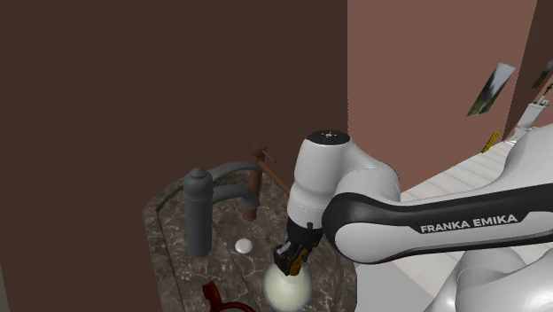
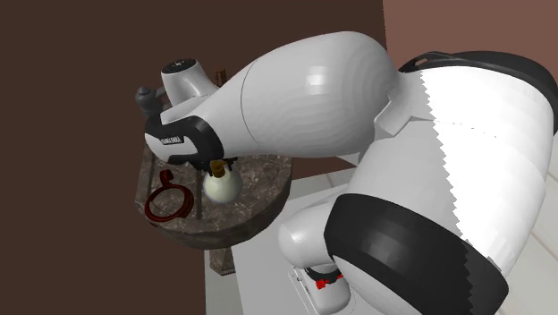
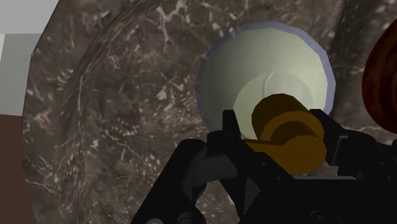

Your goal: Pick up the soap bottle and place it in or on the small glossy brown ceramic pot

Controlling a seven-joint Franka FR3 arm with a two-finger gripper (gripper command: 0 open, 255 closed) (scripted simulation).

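Dark veined stone tabletop point(image 1: 177, 257), rounded at the edge, backed by a flat brown wall. On it, toward the shoulder view's lower edge: a pale, bulbous soap bottle point(image 1: 288, 285) with an amber pump head, upright, long axis vertical. Directly above, the black gripper point(image 1: 292, 260), pointing down at a slant to that axis. From the wrist camera, seen end-on: cream body of the bottle below, pump head lodged between the two fingers point(image 3: 230, 137), pressed close on either side (apparently clasped at the neck, no gap to make out). Cannot tell whether lifted clear of the stone or resting on it. Just beside the bottle, toward the second exterior view's left, a dark red-brown pot point(image 2: 168, 202), rim up, near but apart. Next, by judgement: raise straight up, carry sideways across that short gap, lower over the pot's mouth. Arm folded forward over the table, elbow high, wrist turned down, forearm crossing the shoulder view from the right. Farther back, a tall grey bottle point(image 1: 198, 208) and a small white disc point(image 1: 244, 245), likely clear of the path.
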